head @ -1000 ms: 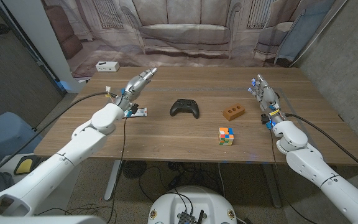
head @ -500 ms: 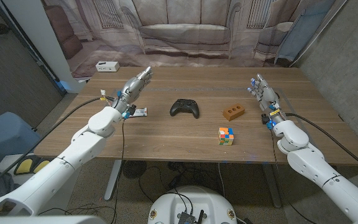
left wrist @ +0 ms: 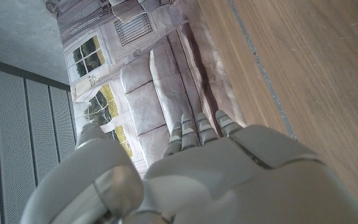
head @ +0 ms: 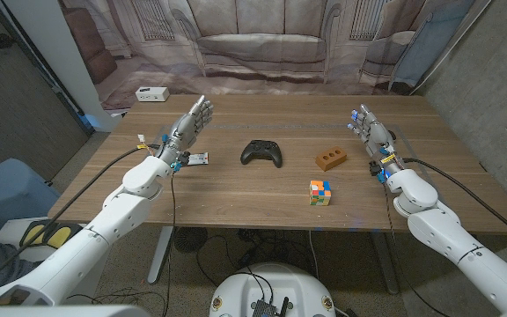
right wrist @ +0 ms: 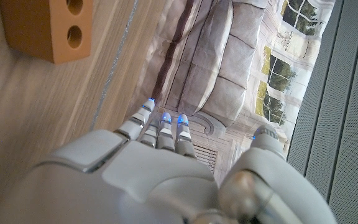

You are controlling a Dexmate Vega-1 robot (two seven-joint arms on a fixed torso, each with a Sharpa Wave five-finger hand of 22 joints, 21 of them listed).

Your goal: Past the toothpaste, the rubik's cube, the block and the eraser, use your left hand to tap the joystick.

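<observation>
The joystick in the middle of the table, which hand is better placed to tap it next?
Left. The left hand is raised and open above the table, with bare wood between it and the joystick. The right hand would likely have to pass the brick-shaped block.

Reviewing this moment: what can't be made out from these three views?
- Small white item beside the left hand, head view: partly behind the wrist and too small to tell whether it is the toothpaste or the eraser.
- Brown block, right wrist view: cut off by the picture's edge.
- Left hand's back, left wrist view: hidden behind the hand's own palm side.
- White box past the table's far corner, head view: too small to identify.
</observation>
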